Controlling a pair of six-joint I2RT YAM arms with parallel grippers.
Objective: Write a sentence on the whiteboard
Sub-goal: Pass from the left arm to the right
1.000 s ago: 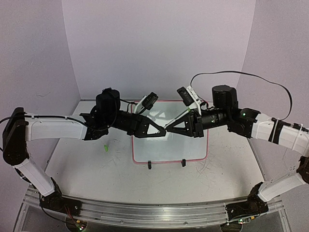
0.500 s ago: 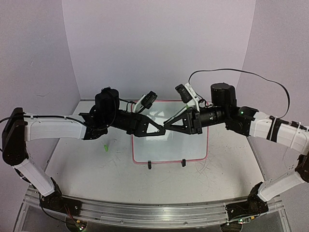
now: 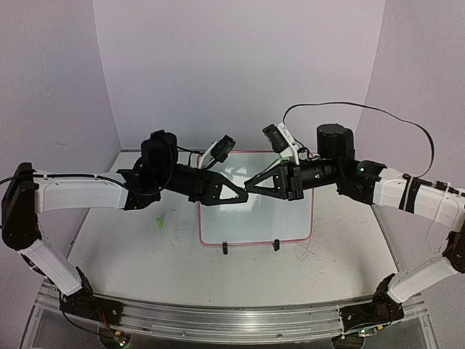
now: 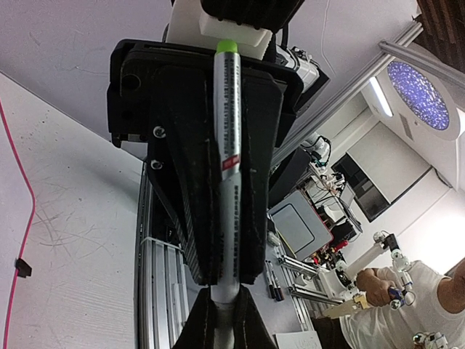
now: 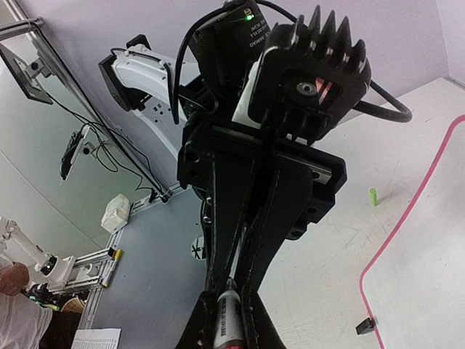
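Observation:
The whiteboard (image 3: 256, 224) stands on its wire feet mid-table; its pink rim shows in the left wrist view (image 4: 23, 211) and the right wrist view (image 5: 410, 211). No green sentence shows on its visible face. My left gripper (image 3: 240, 195) and right gripper (image 3: 251, 187) meet tip to tip above the board's upper part. Both are shut on one grey marker (image 4: 227, 167) with a green end, which runs from the left jaws (image 4: 225, 292) into the right jaws (image 5: 231, 294). The marker's body (image 5: 230, 320) lies between my right fingers.
A small green cap (image 3: 158, 221) lies on the table left of the board, also in the right wrist view (image 5: 373, 196). The purple walls close the back and sides. The arms' rail runs along the near edge (image 3: 218, 320).
Both grippers, joined at the marker, have shifted slightly left and up. The right arm has reached further over the board, and the left has drawn back a little.

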